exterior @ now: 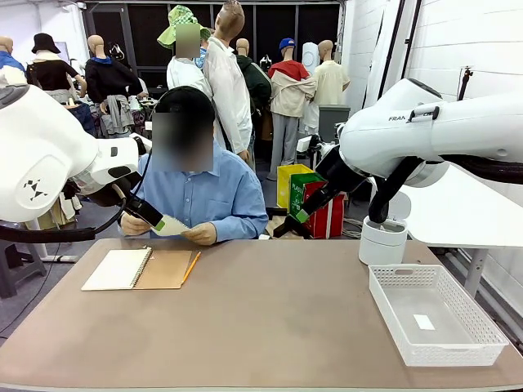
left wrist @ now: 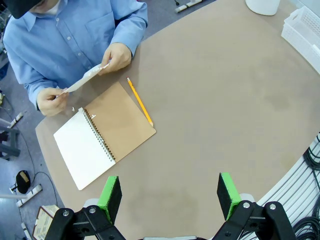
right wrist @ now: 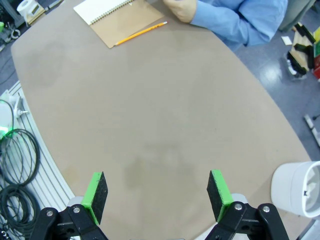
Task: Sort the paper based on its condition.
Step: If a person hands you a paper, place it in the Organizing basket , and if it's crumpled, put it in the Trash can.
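One sheet of paper (left wrist: 85,79) held in a person's two hands at the far left of the table (exterior: 270,327).
One open notebook (exterior: 139,269) and one pencil (exterior: 190,267) lie just before the person; one white basket (exterior: 433,314) sits near right, one white cup (exterior: 382,242) beyond it. Left gripper (left wrist: 170,196) and right gripper (right wrist: 157,193) both hover with fingers spread wide, holding nothing. "FRA" reads on the right arm.

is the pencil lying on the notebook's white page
No, the pencil lies along the edge of the notebook's brown cover, partly on the table, away from the white page.
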